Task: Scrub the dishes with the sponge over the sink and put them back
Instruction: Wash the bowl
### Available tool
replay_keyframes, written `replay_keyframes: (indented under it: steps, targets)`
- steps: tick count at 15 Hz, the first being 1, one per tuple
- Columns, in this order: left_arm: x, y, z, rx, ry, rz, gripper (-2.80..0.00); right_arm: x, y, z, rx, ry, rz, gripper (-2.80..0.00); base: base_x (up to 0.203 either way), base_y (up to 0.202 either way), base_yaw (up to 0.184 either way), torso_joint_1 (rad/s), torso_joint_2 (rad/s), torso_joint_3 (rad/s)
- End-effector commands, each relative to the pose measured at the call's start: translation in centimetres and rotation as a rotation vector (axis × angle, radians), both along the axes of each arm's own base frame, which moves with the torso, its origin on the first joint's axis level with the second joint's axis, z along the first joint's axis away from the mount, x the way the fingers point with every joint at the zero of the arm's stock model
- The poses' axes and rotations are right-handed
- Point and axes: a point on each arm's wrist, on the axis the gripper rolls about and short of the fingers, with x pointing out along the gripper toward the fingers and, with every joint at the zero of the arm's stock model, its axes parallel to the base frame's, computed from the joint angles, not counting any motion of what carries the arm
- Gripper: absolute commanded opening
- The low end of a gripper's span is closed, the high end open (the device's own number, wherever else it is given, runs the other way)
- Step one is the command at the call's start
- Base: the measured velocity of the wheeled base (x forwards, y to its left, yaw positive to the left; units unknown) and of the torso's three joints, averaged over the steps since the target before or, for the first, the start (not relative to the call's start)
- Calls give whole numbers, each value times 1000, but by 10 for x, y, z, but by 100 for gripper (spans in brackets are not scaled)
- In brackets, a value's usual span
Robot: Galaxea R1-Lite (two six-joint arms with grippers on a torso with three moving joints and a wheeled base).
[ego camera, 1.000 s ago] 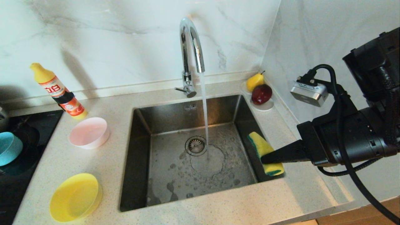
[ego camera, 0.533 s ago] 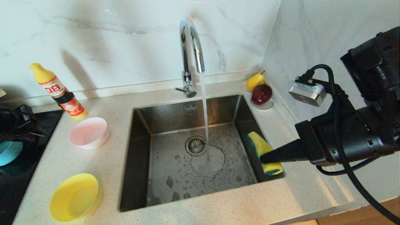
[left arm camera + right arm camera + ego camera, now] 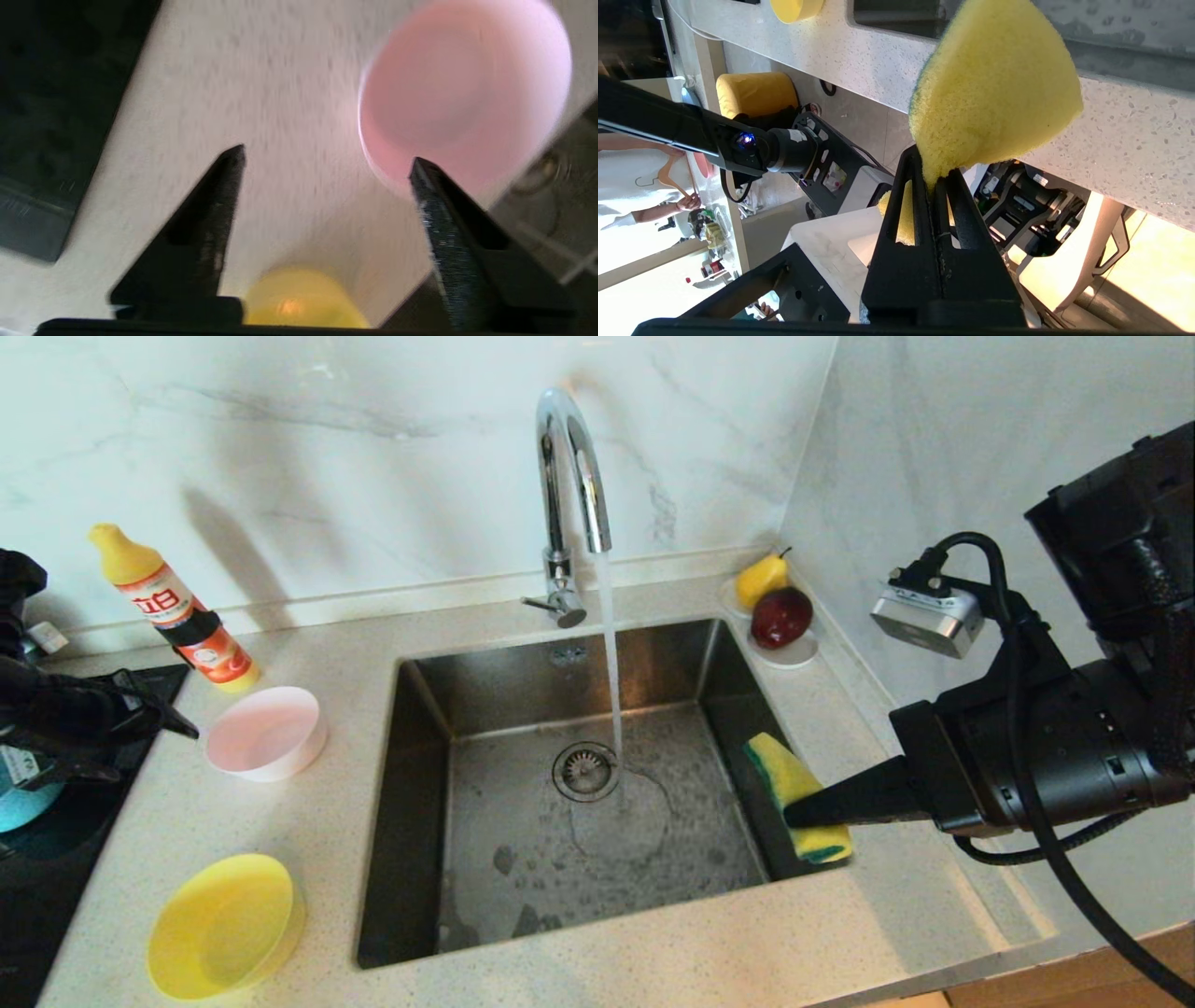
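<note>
Yellow sponge (image 3: pixel 789 780) lengthwise along sink (image 3: pixel 425 728) wall

Three bowls (image 3: pixel 266 733) (one half hidden), one sponge (image 3: pixel 794 784), one bottle (image 3: pixel 173 609), two fruits (image 3: pixel 782 616)

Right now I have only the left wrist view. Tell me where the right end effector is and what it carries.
Observer: The right end effector is shut on the sponge, over the right side of the sink.
Operator: Report the tap.
Observer: The tap is running, and its stream lands just beside the drain.
Operator: Find me the blue bowl.
Observer: The blue bowl sits on the dark cooktop at the far left, only partly in view.
</note>
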Motion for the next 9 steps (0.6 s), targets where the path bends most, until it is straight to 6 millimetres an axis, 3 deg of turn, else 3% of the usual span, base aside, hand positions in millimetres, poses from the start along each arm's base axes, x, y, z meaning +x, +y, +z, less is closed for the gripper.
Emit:
replay_keyframes:
  steps: [1, 9]
  targets:
    - [14, 7, -24, -11, 65, 22, 0, -2, -2, 3, 8, -5, 2, -280, 0, 0, 0, 0, 0, 0]
    - [25, 0, -34, -27, 84, 14, 0, -3, -3, 2, 5, -1, 0, -280, 0, 0, 0, 0, 0, 0]
